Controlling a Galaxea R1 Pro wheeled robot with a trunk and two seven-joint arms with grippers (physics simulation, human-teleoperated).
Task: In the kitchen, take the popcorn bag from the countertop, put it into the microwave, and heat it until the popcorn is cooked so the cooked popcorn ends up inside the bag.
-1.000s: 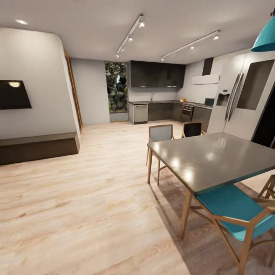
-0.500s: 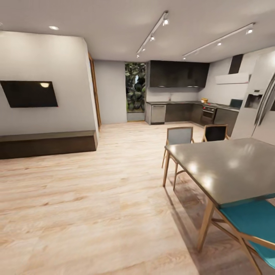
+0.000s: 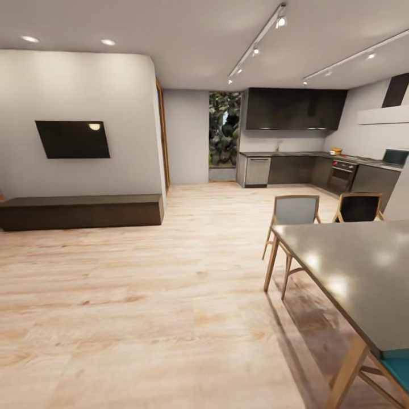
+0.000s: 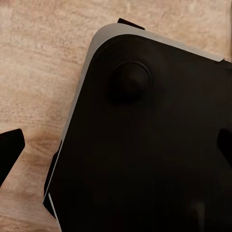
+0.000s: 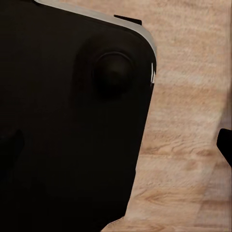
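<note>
- Head view: open-plan room w/ pale wood floor (image 3: 142, 295); kitchen at far back right
- Countertop (image 3: 295, 154) runs along back wall over dark cabinets, turns down the right side; steel oven (image 3: 341, 174) built in under it
- Microwave (image 3: 395, 157) sits on countertop at far right edge, pale w/ dark door
- Small yellowish item on counter near the corner, too small to ID; popcorn bag can't be made out
- Grey dining table (image 3: 352, 272) near right, 2 chairs at its far end
- TV (image 3: 72, 139) on left wall, dark bench (image 3: 79, 211) below
- Left gripper (image 4: 116, 150): dark fingertips at opposite edges of wrist view, spread wide, nothing between; robot's black base (image 4: 145, 145) + floor below
- Right gripper (image 5: 116, 145): fingertips likewise far apart, nothing held, over base & floor
</note>
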